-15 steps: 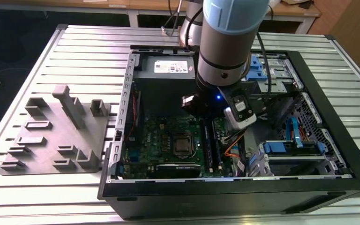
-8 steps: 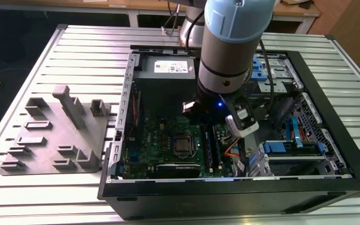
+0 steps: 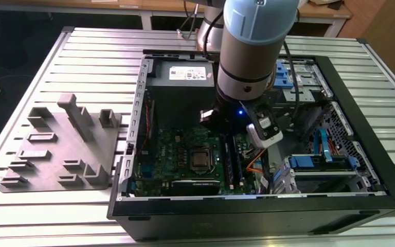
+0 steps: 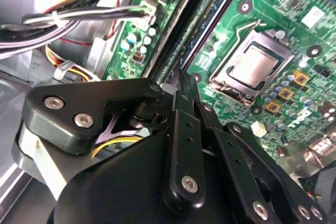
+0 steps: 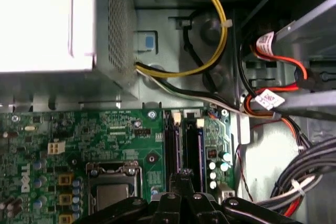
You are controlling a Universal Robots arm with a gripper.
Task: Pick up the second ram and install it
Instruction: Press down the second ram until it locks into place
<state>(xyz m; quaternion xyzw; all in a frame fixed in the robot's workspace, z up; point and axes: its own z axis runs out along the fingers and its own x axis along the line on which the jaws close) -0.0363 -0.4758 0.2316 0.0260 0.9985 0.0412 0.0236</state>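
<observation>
My gripper (image 5: pixel 184 173) hangs low inside the open computer case, right over the two long black slot rails (image 5: pixel 184 145) of the green motherboard (image 5: pixel 121 129). Its black fingers (image 4: pixel 184 85) are pressed together, and I see nothing between them. In both wrist views a thin dark strip with a bluish edge lies along each rail. I cannot tell whether either strip is the second ram. In the exterior view the arm's wrist (image 3: pixel 249 67) hides the gripper's fingertips, and the slot rails (image 3: pixel 233 159) run out from under it.
The grey power supply (image 3: pixel 183 77) sits at the back of the case (image 3: pixel 252 213), with cable bundles (image 5: pixel 210 72) beside the slots. The processor socket (image 4: pixel 257 66) lies close by. Blue drive bays (image 3: pixel 321 157) stand on the exterior view's right, a grey holder tray (image 3: pixel 60 149) on its left.
</observation>
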